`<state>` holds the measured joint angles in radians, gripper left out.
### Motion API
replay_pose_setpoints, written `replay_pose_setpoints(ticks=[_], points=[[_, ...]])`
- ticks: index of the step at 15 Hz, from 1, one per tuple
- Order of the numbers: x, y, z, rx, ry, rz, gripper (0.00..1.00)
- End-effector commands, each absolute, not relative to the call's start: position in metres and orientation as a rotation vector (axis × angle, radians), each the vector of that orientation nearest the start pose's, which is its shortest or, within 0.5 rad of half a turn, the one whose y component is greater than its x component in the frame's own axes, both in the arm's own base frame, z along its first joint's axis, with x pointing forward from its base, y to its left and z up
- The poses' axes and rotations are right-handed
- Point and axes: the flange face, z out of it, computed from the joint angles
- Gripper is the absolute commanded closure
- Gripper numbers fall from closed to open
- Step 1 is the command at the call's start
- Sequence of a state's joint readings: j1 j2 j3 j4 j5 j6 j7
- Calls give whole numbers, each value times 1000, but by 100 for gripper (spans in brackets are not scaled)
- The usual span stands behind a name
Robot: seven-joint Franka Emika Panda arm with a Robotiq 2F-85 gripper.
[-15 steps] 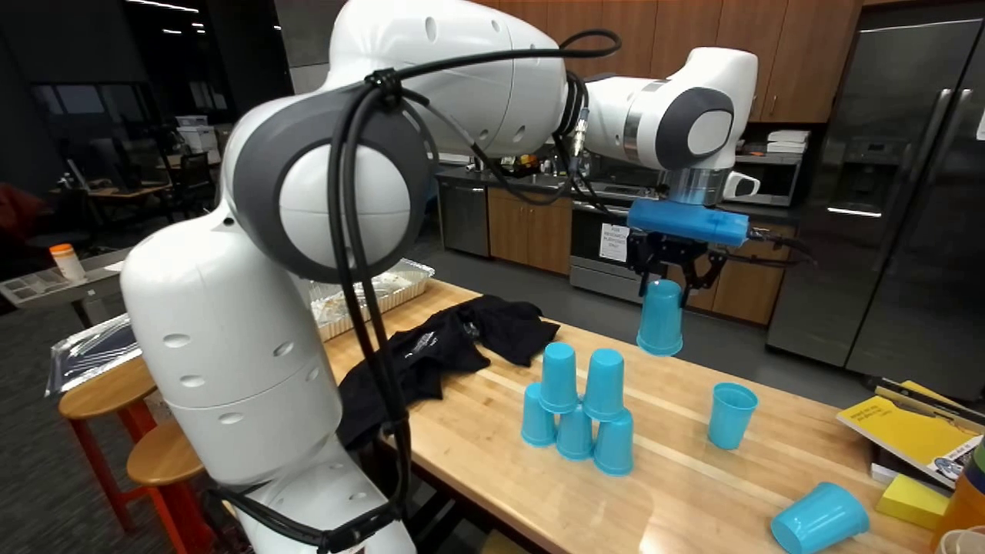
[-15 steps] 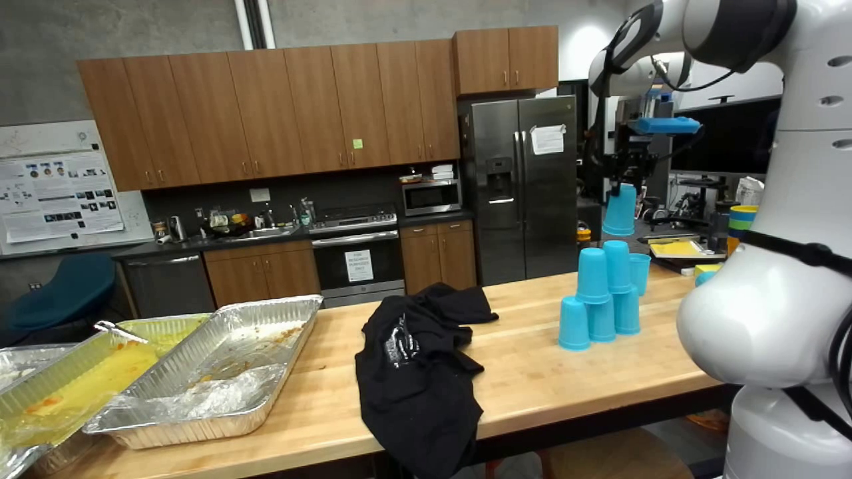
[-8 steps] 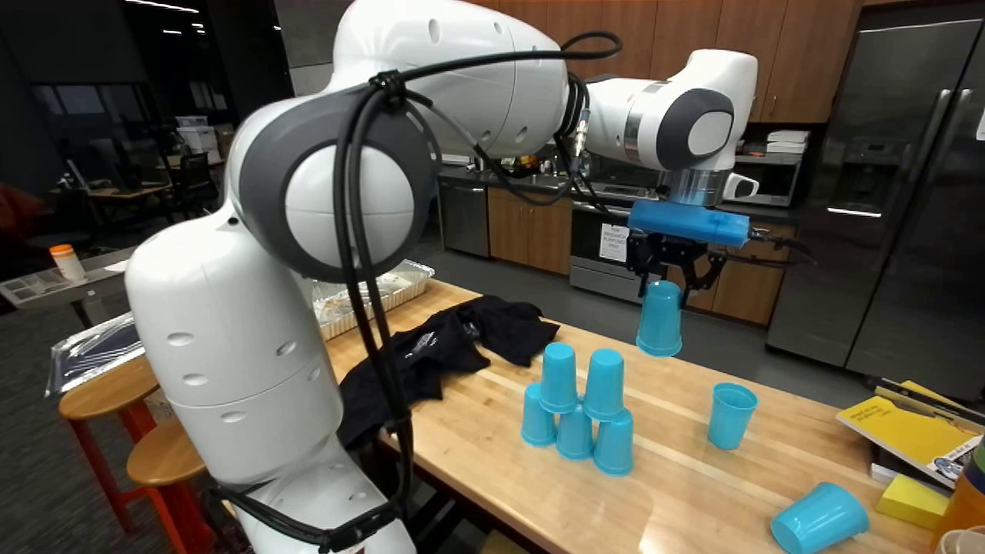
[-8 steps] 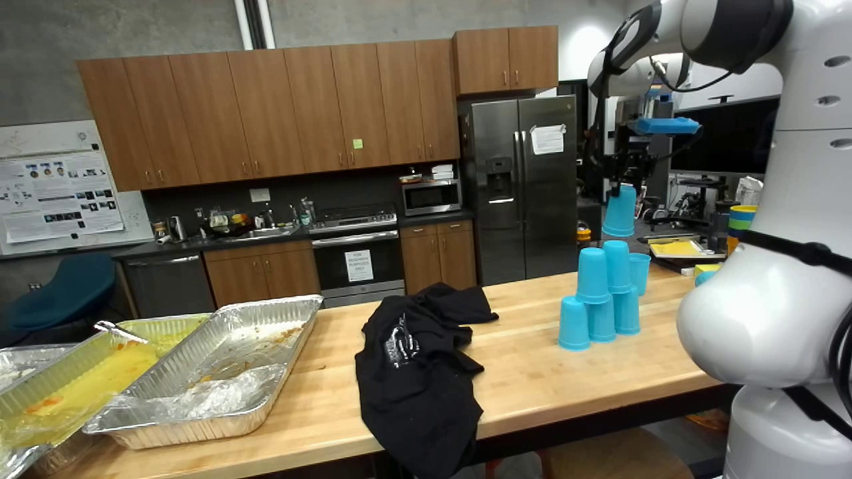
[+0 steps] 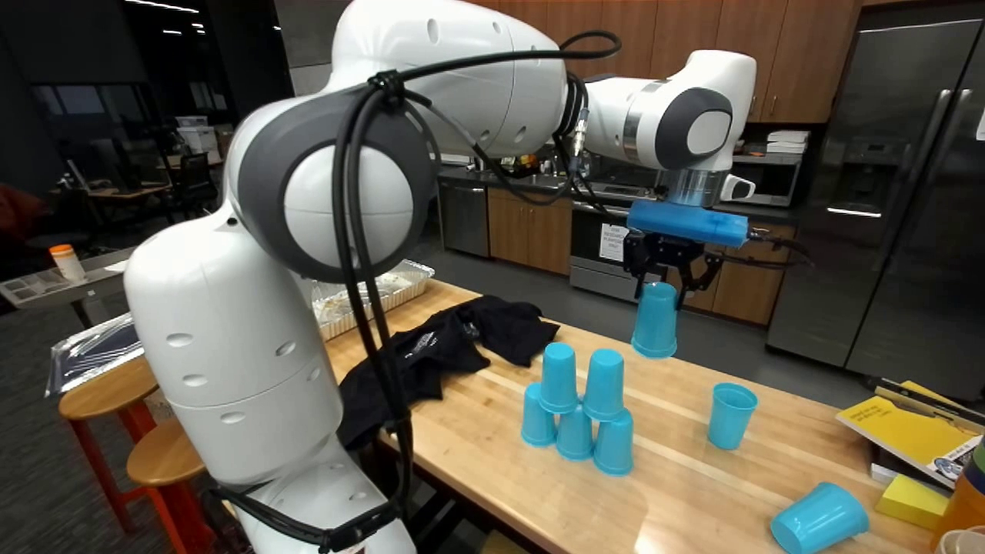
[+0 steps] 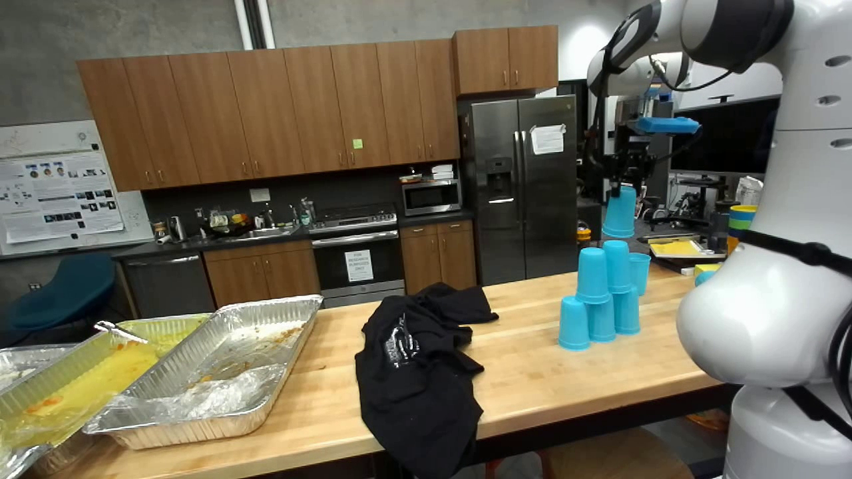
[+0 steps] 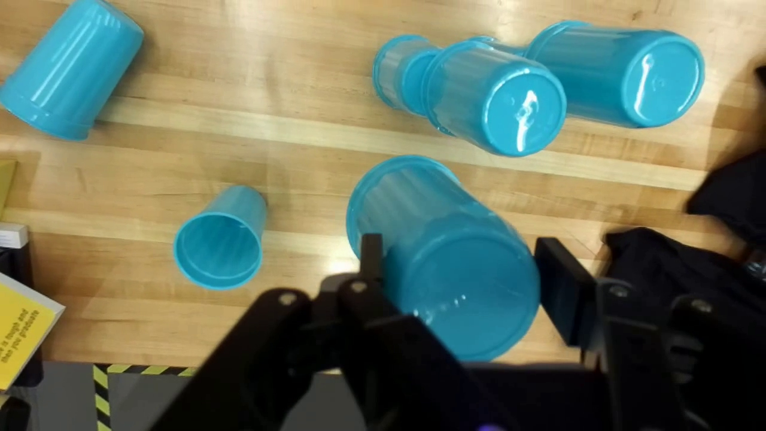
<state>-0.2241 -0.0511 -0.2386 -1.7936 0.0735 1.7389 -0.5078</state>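
My gripper (image 5: 659, 297) is shut on a blue plastic cup (image 5: 656, 327). The cup is upside down, its closed base between the fingers, and hangs above the table. In the wrist view the gripper (image 7: 464, 275) has a finger on each side of this cup (image 7: 461, 293). Below it stands a pyramid of upside-down blue cups: three in the bottom row (image 5: 575, 435) and two on top (image 5: 605, 385). The held cup is higher than the pyramid and off to one side of it. A blue cup (image 5: 732, 415) stands upright with its mouth up. Another blue cup (image 5: 820, 518) lies on its side.
The wooden table (image 5: 477, 431) carries a crumpled black shirt (image 6: 419, 372) and foil trays (image 6: 219, 372) with food remains. Yellow books (image 5: 912, 435), a yellow block (image 5: 913, 500) and a colored container (image 5: 966, 500) are at the table's other end.
My gripper and the held cup have shifted very slightly toward the pyramid's side in an exterior view. The other cups have not moved.
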Motion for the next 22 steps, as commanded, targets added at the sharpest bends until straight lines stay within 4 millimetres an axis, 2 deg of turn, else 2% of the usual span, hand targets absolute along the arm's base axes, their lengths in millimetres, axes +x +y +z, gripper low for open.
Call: replay_pose_setpoints(ticks=[1, 5, 8, 16, 22], points=[[479, -232, 589, -3039, -166, -60, 62], [473, -225, 613, -3033, -248, -58, 62], [472, -219, 622, -3037, -291, -63, 62], [480, -187, 610, -3031, -388, -18, 62], [480, -182, 606, -3055, -403, 11, 62]])
